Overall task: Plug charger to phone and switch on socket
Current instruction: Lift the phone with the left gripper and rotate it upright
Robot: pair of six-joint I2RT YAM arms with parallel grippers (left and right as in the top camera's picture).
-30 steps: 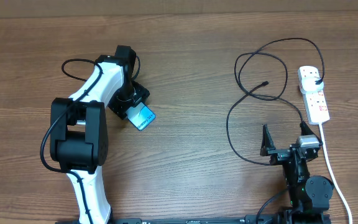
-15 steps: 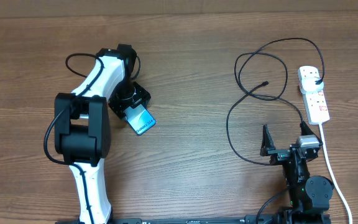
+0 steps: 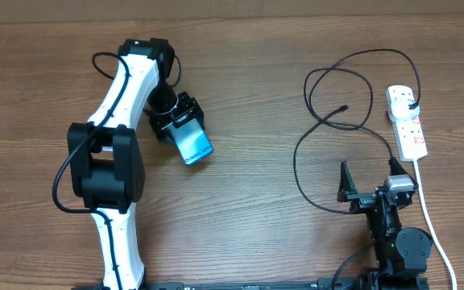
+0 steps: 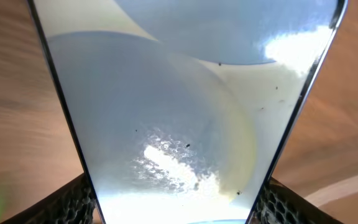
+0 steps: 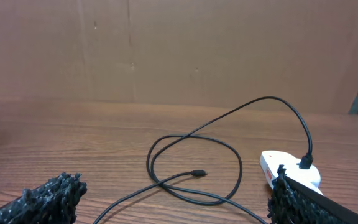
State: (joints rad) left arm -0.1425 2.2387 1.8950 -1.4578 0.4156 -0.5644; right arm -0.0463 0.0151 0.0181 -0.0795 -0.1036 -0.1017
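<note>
The phone [image 3: 193, 142] is over the left half of the table [image 3: 256, 225], clamped at one end by the left gripper [image 3: 177, 125] (its screen fills the wrist view). Held so near the end, it may pivot or slip. The charger [image 3: 343, 108] lies well apart, by the socket [image 3: 406, 121]. The right gripper [image 3: 370, 185], fingers spread and empty, could snag its loops.

The left tool [image 4: 178, 210] is gripping the phone [image 4: 179, 106] by both edges, its glossy screen hiding most of the table [image 4: 11, 106].
</note>
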